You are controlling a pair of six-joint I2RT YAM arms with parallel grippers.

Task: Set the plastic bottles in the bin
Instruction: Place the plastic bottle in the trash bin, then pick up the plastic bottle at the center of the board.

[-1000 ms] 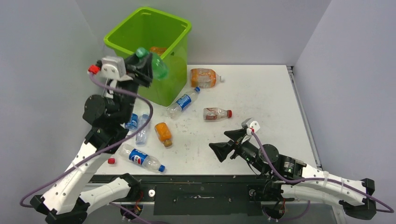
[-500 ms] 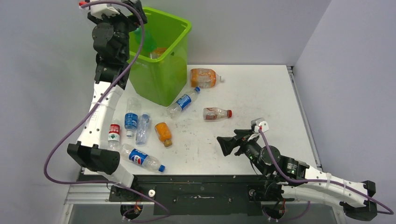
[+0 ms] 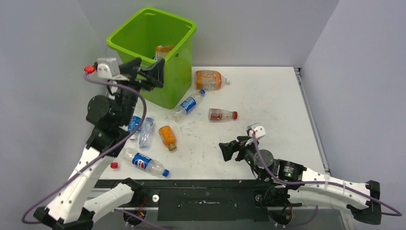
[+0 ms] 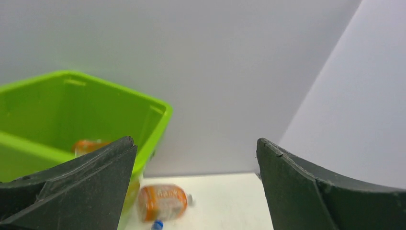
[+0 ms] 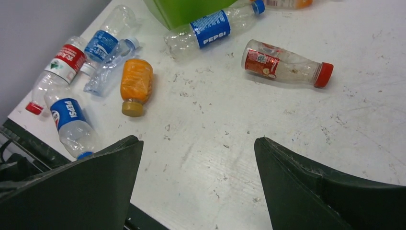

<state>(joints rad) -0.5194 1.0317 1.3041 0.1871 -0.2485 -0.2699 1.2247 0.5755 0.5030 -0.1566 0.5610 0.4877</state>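
Plastic bottles (image 3: 189,104) lie scattered on the bench (image 3: 268,96); one orange bottle (image 3: 163,51) is in the bin (image 3: 167,88).
The left fingers (image 4: 72,191) are spread wide and empty beside the bin's near wall. The right fingers (image 5: 72,191) are released and empty, low over the bench, facing left. Likely a fresh pick is due: straddle one lying bottle across its body, then clench.
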